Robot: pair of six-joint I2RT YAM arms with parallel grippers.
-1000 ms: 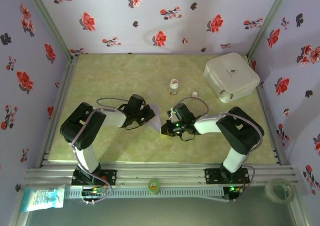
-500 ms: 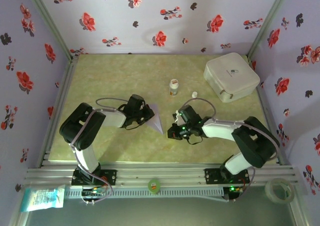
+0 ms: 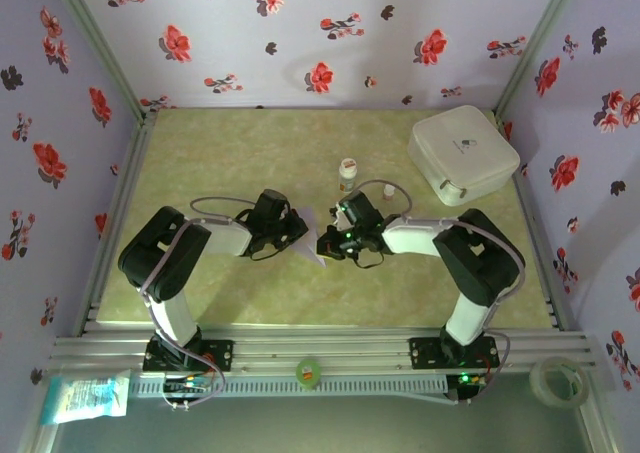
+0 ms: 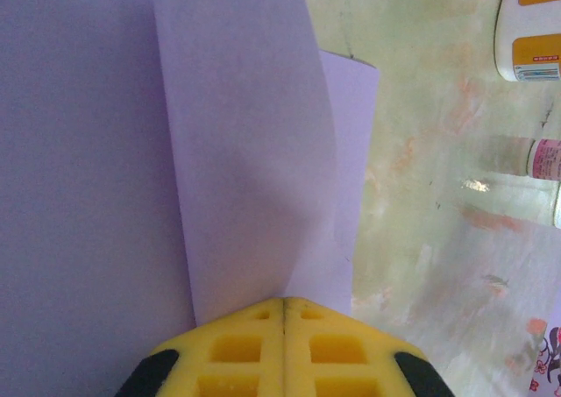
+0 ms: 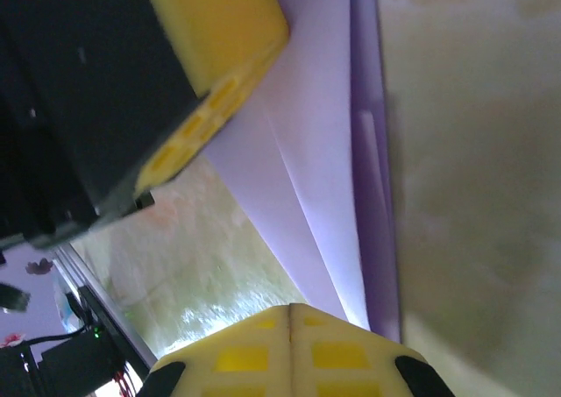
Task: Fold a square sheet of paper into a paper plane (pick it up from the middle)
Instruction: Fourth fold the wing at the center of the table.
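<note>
Both pincers are meeting near the middle of the tabletop (image 3: 220,153), a little toward its near edge. In the overhead view the left pincer (image 3: 301,235) is reaching in from the left edge side and the right pincer (image 3: 326,245) from the right edge side, and their tips are standing just beside each other.

The left pincer (image 4: 283,302) is staying clenched in its own wrist view, with its yellow pads pressed together and no gap between them. Its tip is touching the paper, but I cannot tell if a layer is caught between the pads. The right pincer (image 5: 290,308) is clenched as well, and its tip is just above the narrow end of the paper. In the right wrist view one yellow finger of the left pincer (image 5: 219,60) is lying over the paper.

The white box (image 3: 463,153) is sitting in the far right corner of the tabletop, well apart from the arms.

The sheet of paper (image 3: 313,239), pale lilac, is lying between the two pincers. It is showing as folded, with several layers and long straight creases (image 4: 237,152) running toward a narrow end (image 5: 324,152).

The white bottle with an orange label (image 3: 347,173) is standing upright on the far side of the pincers, and it is also appearing at the top corner of the left wrist view (image 4: 530,24). The smaller bottle (image 3: 388,190) is standing near it, toward the right edge.
</note>
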